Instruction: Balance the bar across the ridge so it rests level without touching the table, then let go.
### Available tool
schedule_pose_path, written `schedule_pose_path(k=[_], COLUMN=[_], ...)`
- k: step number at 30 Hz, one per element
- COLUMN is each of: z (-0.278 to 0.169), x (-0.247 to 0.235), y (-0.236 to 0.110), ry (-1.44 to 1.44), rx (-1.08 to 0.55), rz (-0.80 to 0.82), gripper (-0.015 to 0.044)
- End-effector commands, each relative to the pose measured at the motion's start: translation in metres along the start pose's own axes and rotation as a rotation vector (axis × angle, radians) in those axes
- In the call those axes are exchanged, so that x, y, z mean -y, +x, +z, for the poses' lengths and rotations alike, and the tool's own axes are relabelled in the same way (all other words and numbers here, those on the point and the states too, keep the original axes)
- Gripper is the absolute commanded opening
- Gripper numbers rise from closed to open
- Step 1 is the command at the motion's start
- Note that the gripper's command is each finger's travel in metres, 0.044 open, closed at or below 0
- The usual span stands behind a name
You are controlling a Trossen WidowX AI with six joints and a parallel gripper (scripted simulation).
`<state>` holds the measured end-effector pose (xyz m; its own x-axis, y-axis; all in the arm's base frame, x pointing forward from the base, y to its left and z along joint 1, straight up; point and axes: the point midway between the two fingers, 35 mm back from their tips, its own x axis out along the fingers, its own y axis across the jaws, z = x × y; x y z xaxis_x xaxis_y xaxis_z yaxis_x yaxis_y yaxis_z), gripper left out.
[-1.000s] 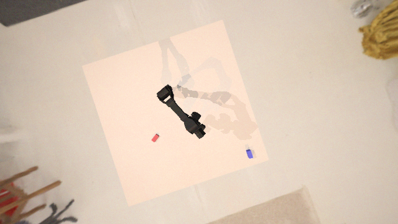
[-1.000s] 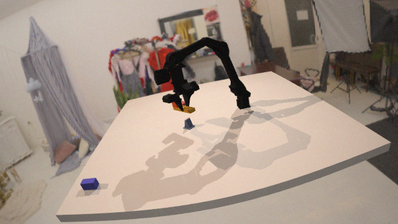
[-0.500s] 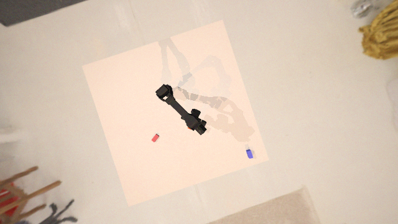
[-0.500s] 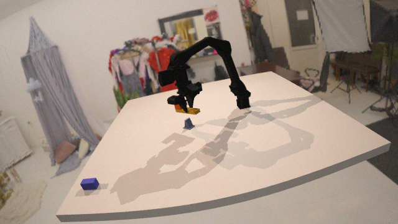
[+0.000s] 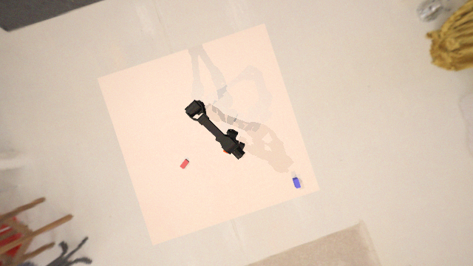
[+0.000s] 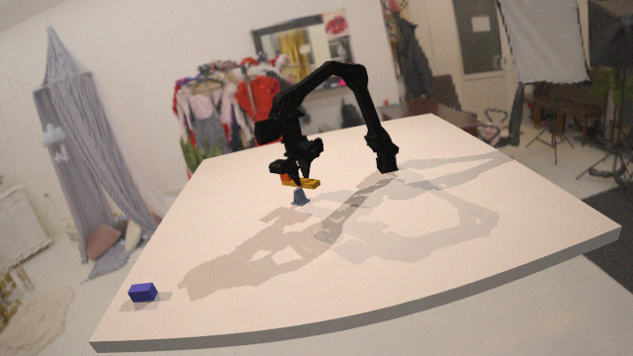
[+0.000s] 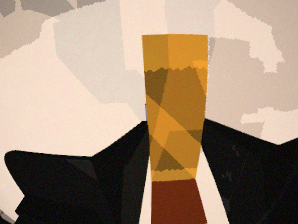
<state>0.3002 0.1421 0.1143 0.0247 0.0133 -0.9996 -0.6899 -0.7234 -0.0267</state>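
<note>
Placing step: hand clamped on bar held just above ridge; next lower it centred, level, then release.

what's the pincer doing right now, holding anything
Pincer: closed on the orange-yellow bar, held just above the blue-grey ridge; whether the two touch cannot be told.

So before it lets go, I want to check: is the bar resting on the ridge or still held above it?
Held just above it; whether the two touch cannot be told. The gripper is shut on the bar, with no gap to be seen above the ridge.
</note>
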Motion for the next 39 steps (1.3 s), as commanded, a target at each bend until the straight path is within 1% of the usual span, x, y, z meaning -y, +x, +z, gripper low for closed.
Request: schedule_pose_path(k=[1,39], z=[-0.0006,-0.0007], x=[-0.0002,-0.0010], y=[0.0049,0.0112], ry=[-0.006,-0.007], rx=[-0.003,-0.003], rz=[-0.003,-0.003], gripper=[0.0000,0.0000])
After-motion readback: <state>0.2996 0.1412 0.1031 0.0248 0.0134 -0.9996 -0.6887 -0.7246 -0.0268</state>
